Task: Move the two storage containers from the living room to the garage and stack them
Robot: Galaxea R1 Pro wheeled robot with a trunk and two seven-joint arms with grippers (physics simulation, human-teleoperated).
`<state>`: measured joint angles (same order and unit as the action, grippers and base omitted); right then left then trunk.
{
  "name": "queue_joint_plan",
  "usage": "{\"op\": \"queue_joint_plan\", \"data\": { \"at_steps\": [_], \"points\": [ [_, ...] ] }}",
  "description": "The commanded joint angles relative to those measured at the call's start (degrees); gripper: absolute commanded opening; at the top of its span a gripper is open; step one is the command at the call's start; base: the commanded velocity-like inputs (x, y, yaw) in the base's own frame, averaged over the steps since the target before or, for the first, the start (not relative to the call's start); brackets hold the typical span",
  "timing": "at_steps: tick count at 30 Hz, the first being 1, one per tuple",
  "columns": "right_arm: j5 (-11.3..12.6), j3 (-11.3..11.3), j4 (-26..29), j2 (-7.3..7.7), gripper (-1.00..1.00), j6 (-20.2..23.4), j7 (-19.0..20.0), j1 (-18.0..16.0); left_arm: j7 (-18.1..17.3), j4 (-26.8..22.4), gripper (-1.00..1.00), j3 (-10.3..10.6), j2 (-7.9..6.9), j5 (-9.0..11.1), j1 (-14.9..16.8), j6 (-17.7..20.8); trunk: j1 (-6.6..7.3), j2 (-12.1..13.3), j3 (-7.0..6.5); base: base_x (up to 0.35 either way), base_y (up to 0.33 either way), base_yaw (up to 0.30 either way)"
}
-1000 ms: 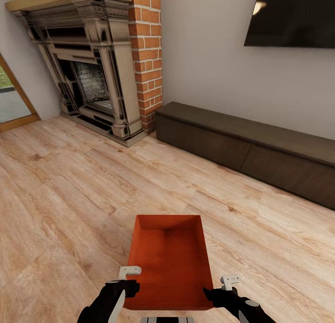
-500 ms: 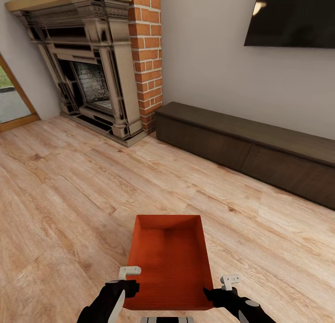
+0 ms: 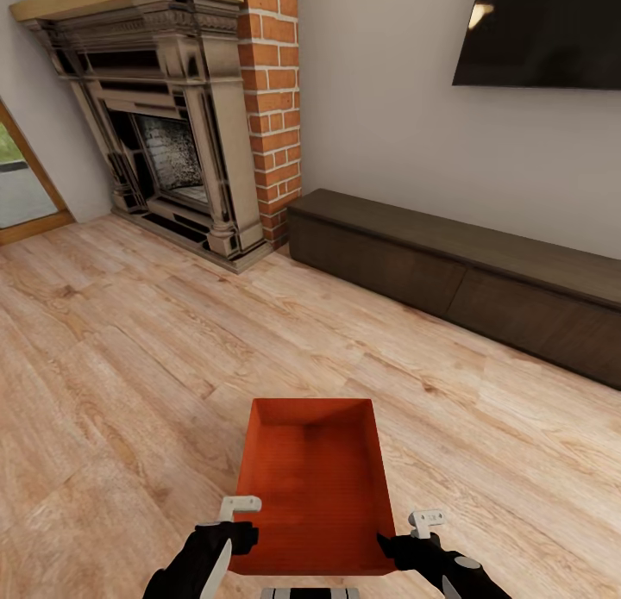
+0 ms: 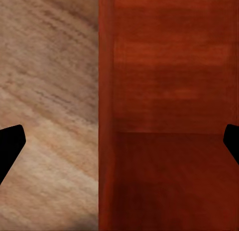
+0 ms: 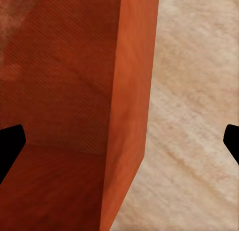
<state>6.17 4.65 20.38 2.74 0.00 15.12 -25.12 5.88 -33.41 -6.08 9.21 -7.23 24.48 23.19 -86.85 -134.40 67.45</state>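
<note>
While the robot sits in the living room, the orange-red box [image 3: 315, 487] is down at about 6 o'clock in the head view, right in front of the trunk and over the light wood plank floor [image 3: 129, 366]. It's open-topped with nothing inside, long axis pointing away toward 12 o'clock.

Left gripper [image 3: 226, 530] is at the box's left wall near the closer corner, around 7 o'clock. In the left wrist view that wall [image 4: 106, 111] runs straight between the two black fingertips [image 4: 10, 144], one over the wood and one over the box's inside, and they're spread wide with clear space on both sides. So it straddles the wall without pinching it.

Right gripper [image 3: 407, 534] is at the right wall, about 5 o'clock. Same deal in the right wrist view: the wall [image 5: 132, 106] passes between the fingertips [image 5: 10, 146], jaws wide apart, nothing clamped.

Farther out, the grey ornate fireplace [image 3: 164, 125] with its red brick chimney [image 3: 274, 99] is at 11 o'clock, a long dark low cabinet [image 3: 457, 276] runs from 12 to 3 o'clock along the wall, and the black TV [image 3: 539, 30] hangs at about 2 o'clock. A wood-framed glass door [image 3: 21, 185] shows at 10 o'clock.
</note>
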Motion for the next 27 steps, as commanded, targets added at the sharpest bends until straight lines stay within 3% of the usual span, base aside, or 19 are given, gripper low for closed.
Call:
{"op": "queue_joint_plan", "data": {
  "at_steps": [1, 5, 9, 20, 27],
  "points": [
    [0.6, 0.5, 0.0, 0.07, 1.00, 0.0, 0.0, 0.0, -0.2, -0.1, 1.00, -0.3, 0.09, -0.6, 0.0, 0.3, 0.01, 0.0, 0.04, 0.000, 0.000, 0.000],
    [0.6, 0.5, 0.0, 0.07, 1.00, 0.0, 0.0, 0.0, -0.3, -0.1, 1.00, -0.3, 0.09, -0.6, 0.0, 0.3, 0.01, 0.0, 0.04, 0.000, 0.000, 0.000],
    [0.6, 0.5, 0.0, 0.07, 1.00, 0.0, 0.0, 0.0, -0.2, -0.1, 1.00, -0.3, 0.03, -0.6, 0.0, 0.3, -0.87, -1.6, 0.76, 0.000, 0.000, 0.000],
    [0.6, 0.5, 0.0, 0.07, 1.00, 0.0, 0.0, 0.0, -0.2, -0.1, 1.00, -0.3, 0.01, -0.6, 0.0, 0.3, -0.87, -1.6, 0.76, 0.000, 0.000, 0.000],
    [0.6, 0.5, 0.0, 0.07, 1.00, 0.0, 0.0, 0.0, -0.2, -0.1, 1.00, -0.3, 0.01, -0.6, 0.0, 0.3, -1.97, -3.6, 1.66, 0.000, 0.000, 0.000]
  ]
}}
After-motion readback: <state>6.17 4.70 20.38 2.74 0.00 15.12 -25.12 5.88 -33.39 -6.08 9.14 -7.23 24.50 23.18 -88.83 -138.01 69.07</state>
